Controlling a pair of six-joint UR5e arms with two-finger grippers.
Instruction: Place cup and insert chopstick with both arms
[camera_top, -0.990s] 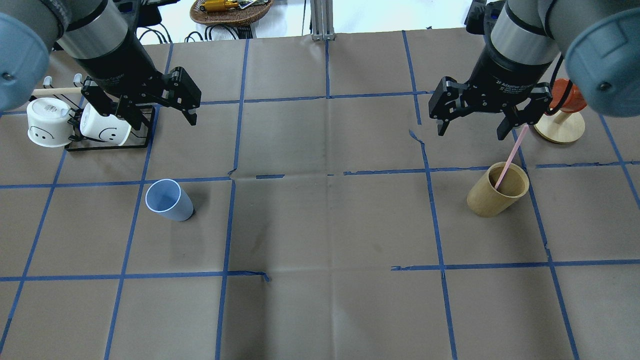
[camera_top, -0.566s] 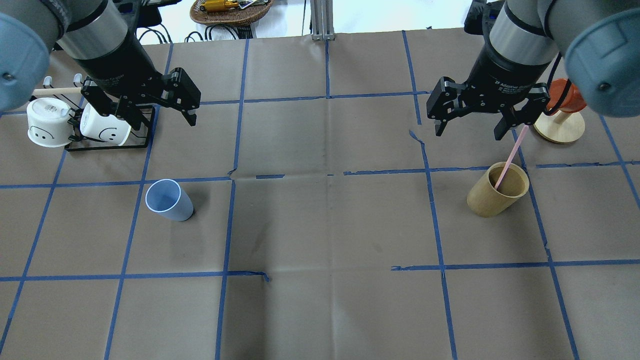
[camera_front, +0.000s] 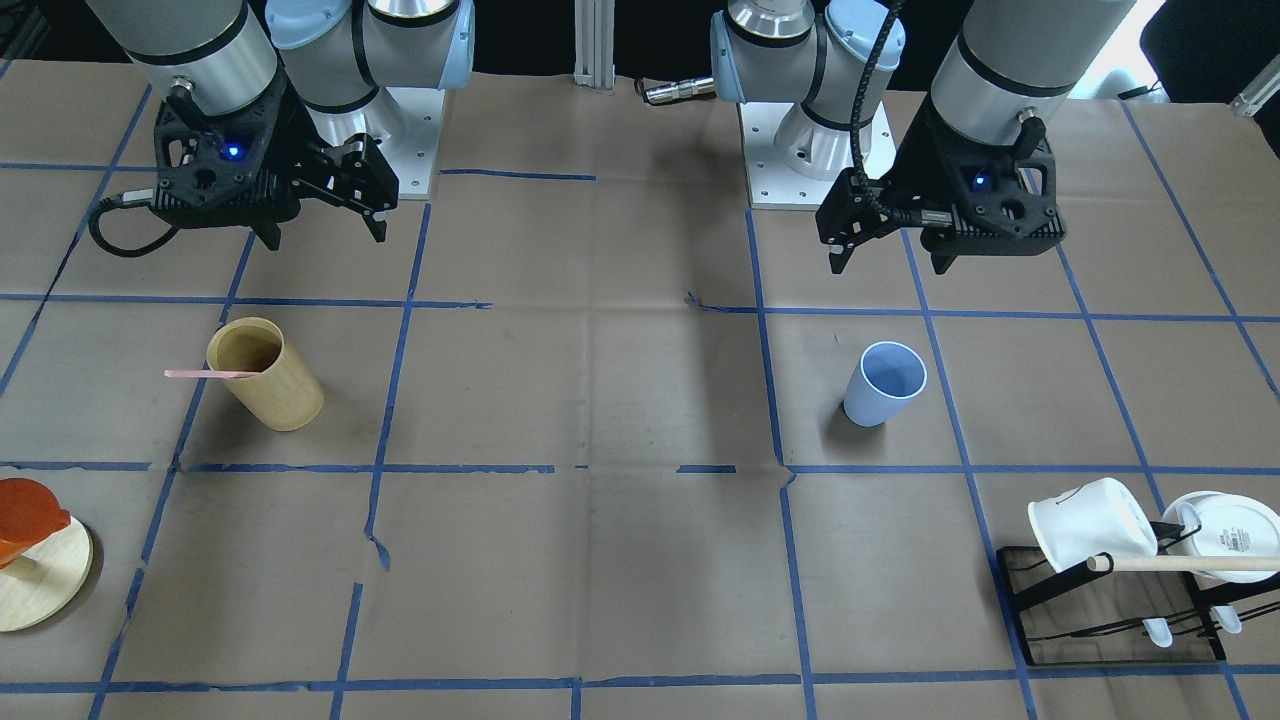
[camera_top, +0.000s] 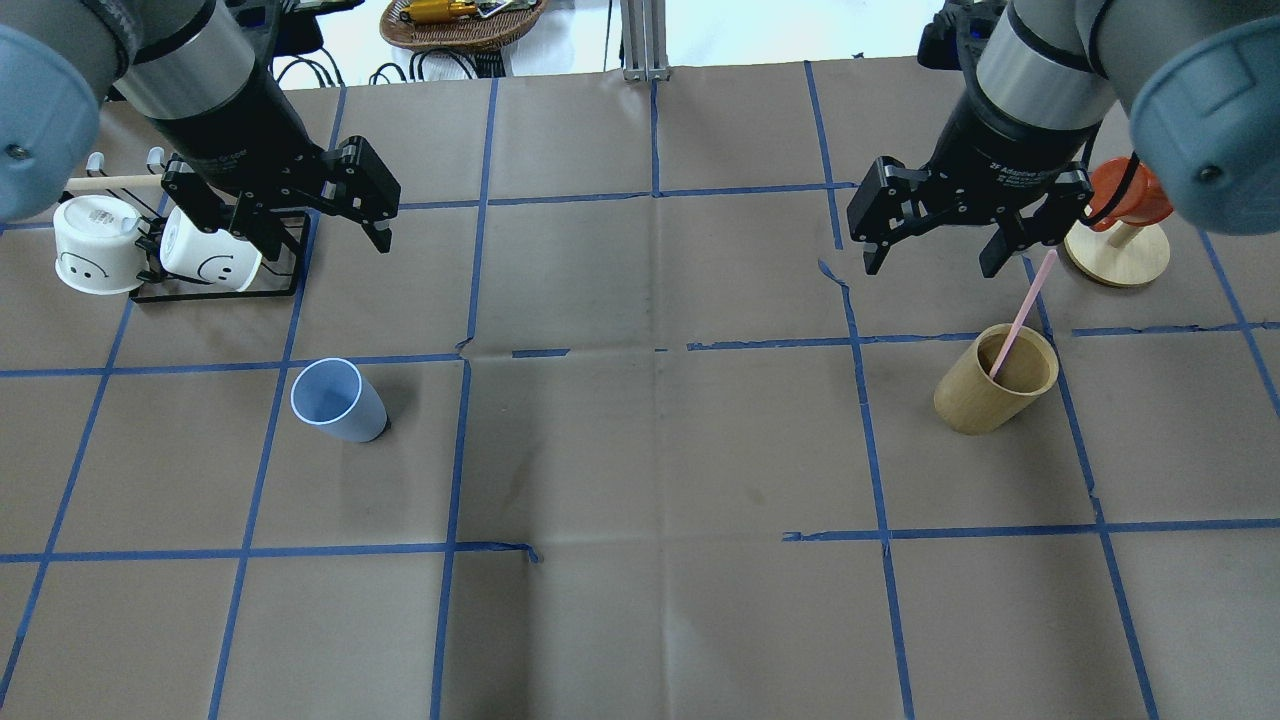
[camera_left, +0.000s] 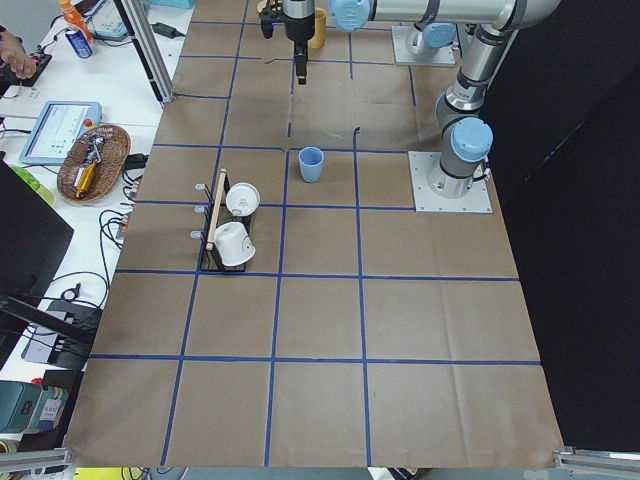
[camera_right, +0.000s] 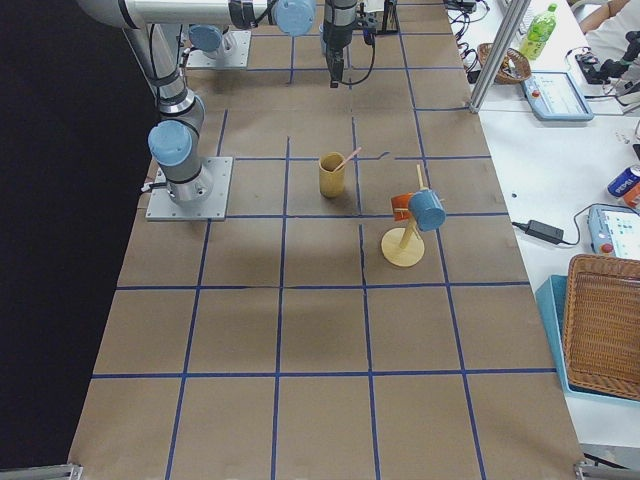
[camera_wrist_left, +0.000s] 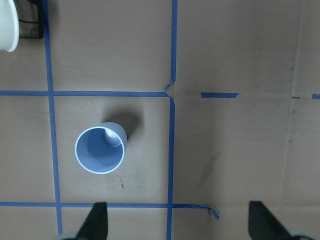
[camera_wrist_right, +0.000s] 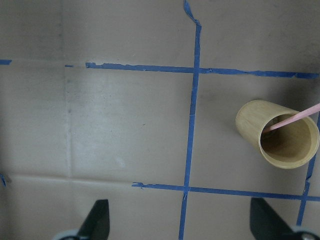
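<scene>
The light blue cup (camera_top: 338, 400) stands upright on the brown paper on my left side; it also shows in the front view (camera_front: 885, 384) and the left wrist view (camera_wrist_left: 100, 150). My left gripper (camera_top: 325, 240) is open and empty, hanging above and behind the cup. The pale pink chopstick (camera_top: 1022, 312) leans in a tan wooden cylinder (camera_top: 995, 378) on my right side, also seen in the right wrist view (camera_wrist_right: 295, 119). My right gripper (camera_top: 928, 265) is open and empty, above the table, behind and a little left of the cylinder.
A black rack (camera_top: 215, 290) with two white mugs (camera_top: 95, 245) and a beige rod stands at the far left. An orange mug (camera_top: 1130, 195) hangs on a round wooden stand (camera_top: 1118, 255) at the far right. Blue tape lines grid the paper.
My right gripper has turned slightly, almost in place, still open. The left gripper, cup and chopstick have not moved.
</scene>
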